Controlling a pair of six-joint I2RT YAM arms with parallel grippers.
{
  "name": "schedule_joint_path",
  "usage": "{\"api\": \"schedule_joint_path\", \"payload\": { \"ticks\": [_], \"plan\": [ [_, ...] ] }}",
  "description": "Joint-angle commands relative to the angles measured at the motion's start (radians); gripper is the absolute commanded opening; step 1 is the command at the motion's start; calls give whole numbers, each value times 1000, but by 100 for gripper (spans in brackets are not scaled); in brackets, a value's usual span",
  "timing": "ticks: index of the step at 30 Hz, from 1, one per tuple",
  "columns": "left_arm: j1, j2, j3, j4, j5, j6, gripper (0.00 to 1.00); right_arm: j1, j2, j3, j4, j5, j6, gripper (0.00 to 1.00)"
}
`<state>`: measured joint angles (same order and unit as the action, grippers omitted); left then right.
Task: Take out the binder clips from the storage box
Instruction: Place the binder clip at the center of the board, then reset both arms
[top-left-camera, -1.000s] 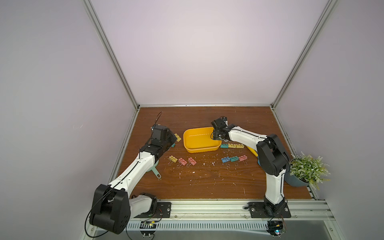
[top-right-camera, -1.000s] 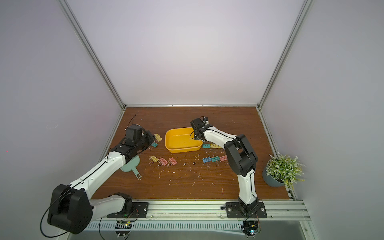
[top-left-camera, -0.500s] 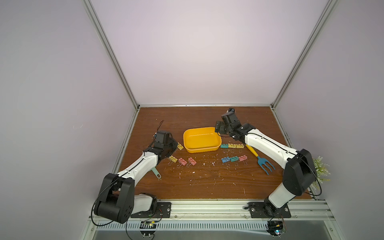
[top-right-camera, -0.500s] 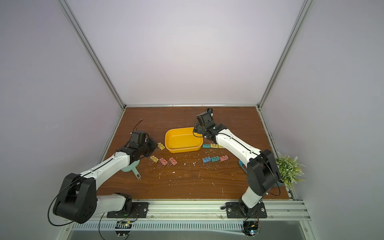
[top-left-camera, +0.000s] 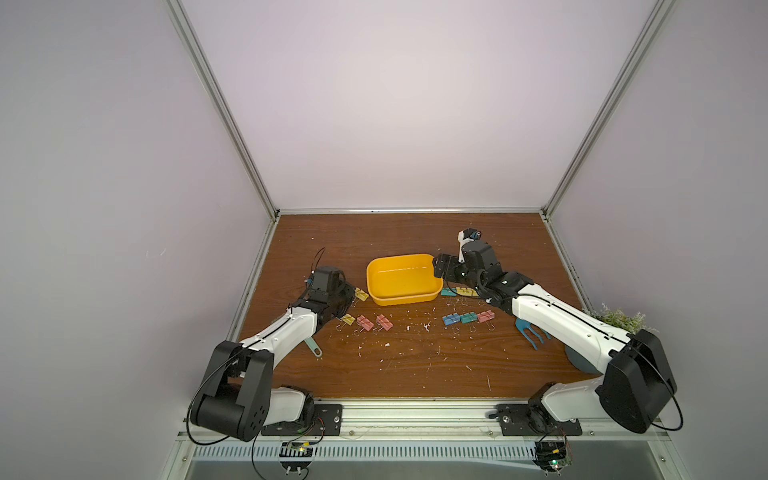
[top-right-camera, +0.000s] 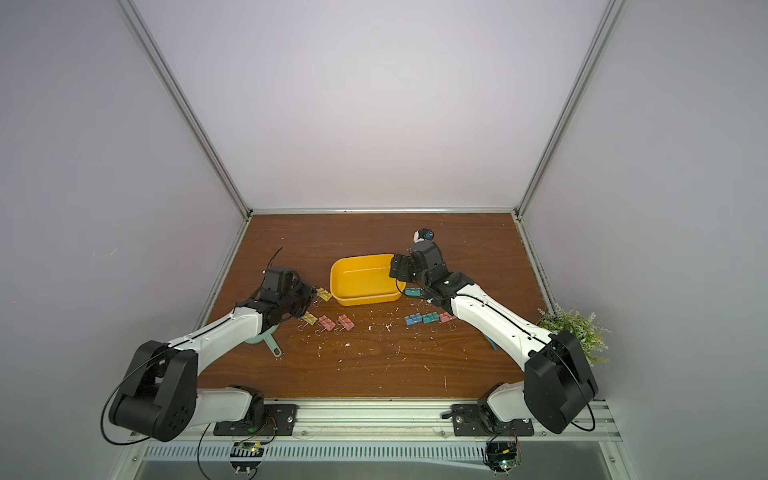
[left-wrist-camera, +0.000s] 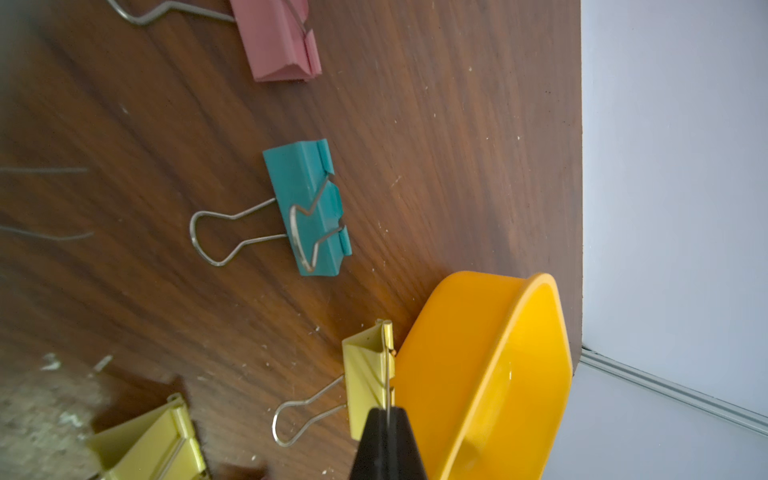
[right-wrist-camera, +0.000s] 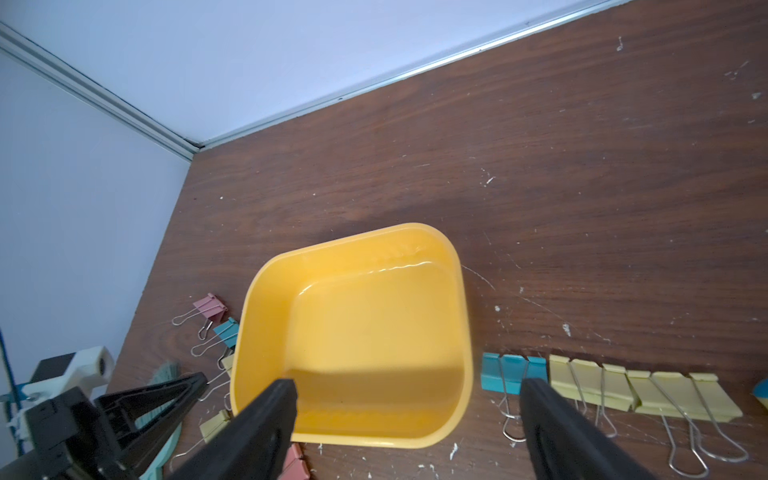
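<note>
Storage box (top-left-camera: 405, 298) is sitting empty on the worktop (top-left-camera: 415, 374), toward its far edge; binder clips (top-left-camera: 468, 318) are lying around it; left hand (left-wrist-camera: 388, 413) is seemingly pinching a yellow clip (left-wrist-camera: 368, 382) beside it; right hand (right-wrist-camera: 409, 384) is hovering spread; only that release is remaining.

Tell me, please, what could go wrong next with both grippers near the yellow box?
1. The left gripper is shut on the wire handle of a yellow clip right beside the storage box; pulling away unopened could drag the clip along.
2. The open right gripper hovers well above the box wall and a teal clip; coming down and closing there might catch either.
</note>
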<state>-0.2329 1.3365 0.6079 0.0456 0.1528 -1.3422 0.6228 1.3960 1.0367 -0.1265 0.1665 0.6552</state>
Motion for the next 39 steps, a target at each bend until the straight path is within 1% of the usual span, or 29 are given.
{"api": "schedule_joint_path", "payload": {
  "ticks": [1, 3, 6, 9, 10, 11, 12, 15, 18, 22, 25, 29, 31, 32, 34, 35, 37, 38, 39],
  "plan": [
    [2, 25, -21, 59, -22, -38, 1, 8, -23, 1, 35, -26, 31, 90],
    [0, 38, -33, 97, -14, -39, 1, 8, -27, -3, 35, -35, 35, 91],
    [3, 44, -40, 90, -38, -34, 4, 10, -36, -12, 36, -47, 34, 91],
    [3, 28, -56, 95, -51, -34, 12, 11, -49, -21, 30, -32, 31, 91],
    [3, 18, -62, 94, -60, -34, 18, 11, -55, -24, 25, -21, 29, 91],
    [2, 10, -66, 94, -64, -35, 26, 10, -60, -25, 20, -10, 25, 91],
    [2, -1, -72, 94, -68, -38, 31, 11, -69, -28, 13, 6, 19, 92],
    [3, -32, -77, 85, -62, -24, 40, 10, -102, -39, 2, 77, -4, 92],
    [2, -85, -66, 27, -87, 13, 41, 9, -149, -64, 3, 172, -31, 93],
    [2, -187, -67, -39, -178, 67, 44, 9, -236, -130, 53, 288, -74, 95],
    [4, -262, -63, -57, -259, 151, 45, 7, -305, -205, 126, 362, -133, 96],
    [3, -341, -50, -40, -367, 344, 48, 0, -358, -284, 208, 493, -242, 99],
    [4, -370, -49, -26, -427, 428, 52, -11, -364, -316, 245, 558, -304, 99],
    [3, -382, -48, -23, -451, 467, 57, -16, -361, -331, 264, 583, -334, 99],
    [4, -404, -56, 6, -487, 564, 70, -31, -346, -371, 323, 622, -409, 99],
    [4, -413, -65, 26, -496, 604, 79, -38, -335, -389, 351, 636, -443, 99],
    [4, -422, -100, 96, -501, 721, 97, -57, -300, -423, 400, 673, -507, 99],
    [5, -421, -116, 120, -499, 767, 99, -68, -279, -436, 422, 693, -522, 99],
    [6, -421, -128, 131, -510, 809, 99, -84, -258, -448, 446, 713, -534, 99]
  ]
}}
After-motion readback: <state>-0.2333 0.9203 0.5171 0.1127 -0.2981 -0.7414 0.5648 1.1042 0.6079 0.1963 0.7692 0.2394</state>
